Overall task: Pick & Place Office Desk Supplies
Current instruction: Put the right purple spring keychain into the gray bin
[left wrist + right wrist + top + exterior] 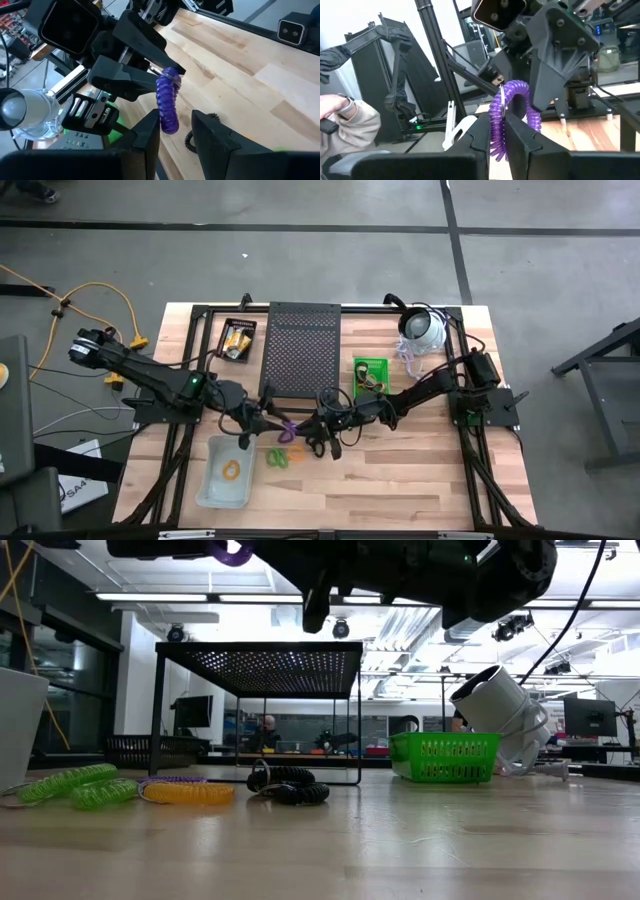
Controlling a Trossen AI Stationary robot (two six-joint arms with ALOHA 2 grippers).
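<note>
A purple coiled loop (167, 105) hangs in the air above the table's middle, between my two grippers. My right gripper (501, 125), reaching in from the table's right, is shut on it. My left gripper (175, 120) comes from the left and is open, with its two fingers on either side of the loop's lower end. In the high view the loop (288, 430) lies between the left gripper (268, 423) and the right gripper (303, 428). Green loops (70, 785), an orange loop (190, 792) and black loops (290, 786) lie on the wood below. My right gripper pinches the loop's upper end (171, 76), beside a small metal ring (501, 100), between its two fingers. The fingers reach in about level from the table's right. The loop hangs below them, clear of the table. My left gripper: the loop's lower end (170, 125) lies close against one finger (150, 132), with a gap to the other. I cannot tell whether it touches.
A pale tray (212, 485) at the near left holds an orange band. At the back stand a black mesh stand (300, 350), a black tray of yellow packets (238, 338), a green basket (370, 373) and the white dome device (425, 328).
</note>
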